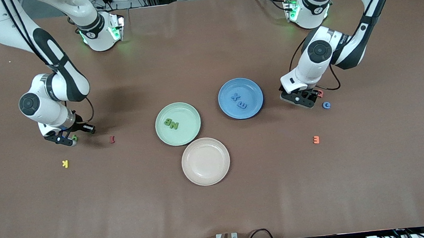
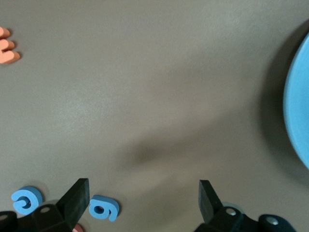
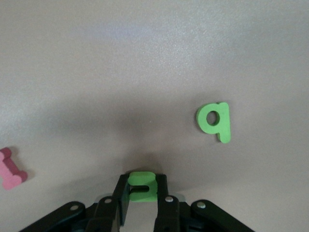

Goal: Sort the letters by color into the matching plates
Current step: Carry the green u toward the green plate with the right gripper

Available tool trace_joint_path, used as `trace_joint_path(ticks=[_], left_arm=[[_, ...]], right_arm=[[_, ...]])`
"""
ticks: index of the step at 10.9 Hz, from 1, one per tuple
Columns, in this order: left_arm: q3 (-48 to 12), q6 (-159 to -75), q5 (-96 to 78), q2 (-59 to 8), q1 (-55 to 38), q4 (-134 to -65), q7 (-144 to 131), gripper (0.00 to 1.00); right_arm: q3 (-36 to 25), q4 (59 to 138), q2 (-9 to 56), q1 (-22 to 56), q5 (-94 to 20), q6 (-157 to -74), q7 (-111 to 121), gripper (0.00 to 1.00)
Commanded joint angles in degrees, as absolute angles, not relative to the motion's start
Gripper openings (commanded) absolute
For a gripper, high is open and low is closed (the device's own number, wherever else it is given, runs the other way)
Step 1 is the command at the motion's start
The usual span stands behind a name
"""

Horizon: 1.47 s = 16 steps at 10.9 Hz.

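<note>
Front view first, and we read it from the right arm's end of the table across. The right gripper (image 1: pixel 67 141) is low at the table, jaws closed on a green letter (image 3: pixel 141 186), as its wrist view shows; we cannot read that letter. A second green piece, shaped like a q (image 3: pixel 215 121), lies loose on the table near it. Near them sit a yellow K (image 1: pixel 65 163) and a dark red letter (image 1: pixel 112 139), neither part of the sort.

At mid table the green plate (image 1: pixel 190 133) holds two green letters, which we read as N (image 1: pixel 168 121) and B (image 1: pixel 174 125). The beige plate (image 1: pixel 217 175), nearer the front camera and touching the green one, holds nothing. The blue plate (image 1: pixel 254 109) holds two blue letters, an X (image 1: pixel 236 96) and what we take for an E (image 1: pixel 242 104).

Toward the left arm's end, the left gripper (image 1: pixel 303 99) hangs low over the table beside the blue plate, jaws wide and holding nothing. A blue 6 or 9 (image 2: pixel 103 208) lies just by one finger (image 2: pixel 77 198), and a blue C (image 1: pixel 326 105) sits close by. An orange E (image 1: pixel 316 139) lies nearer the camera, and a pinkish piece (image 1: pixel 320 93) peeks out by the gripper.

We judge the job about half done: four sorted, two green and two blue still off their plates. No brand or label is readable.
</note>
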<state>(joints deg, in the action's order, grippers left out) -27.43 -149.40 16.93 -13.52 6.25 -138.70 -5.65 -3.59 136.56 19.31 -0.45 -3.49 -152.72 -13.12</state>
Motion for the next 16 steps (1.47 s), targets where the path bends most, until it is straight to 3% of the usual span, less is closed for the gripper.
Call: trace_joint_path(ticks=[1, 7, 12, 16], left_arm=[[-25.6, -151.1, 16.3, -12.9, 7.8, -140.6, 1.5, 1.0], [-22.4, -161.3, 16.3, -15.5, 8.9, -145.4, 9.0, 1.0], [-22.2, -161.5, 16.3, -15.8, 8.8, -145.5, 12.5, 1.0], [-20.0, -161.5, 16.3, -16.3, 8.9, -145.5, 16.3, 1.0]], right_arm=[[-3.2, 135.4, 13.6, -1.5, -3.1, -144.7, -11.9, 0.23], [-2.2, 130.2, 13.4, 5.5, -3.8, -141.9, -13.3, 0.23], [-2.3, 121.6, 14.2, 18.3, -3.1, -128.4, -17.7, 0.23], [-2.2, 117.3, 17.0, 25.5, -3.3, -128.1, -17.8, 0.23]])
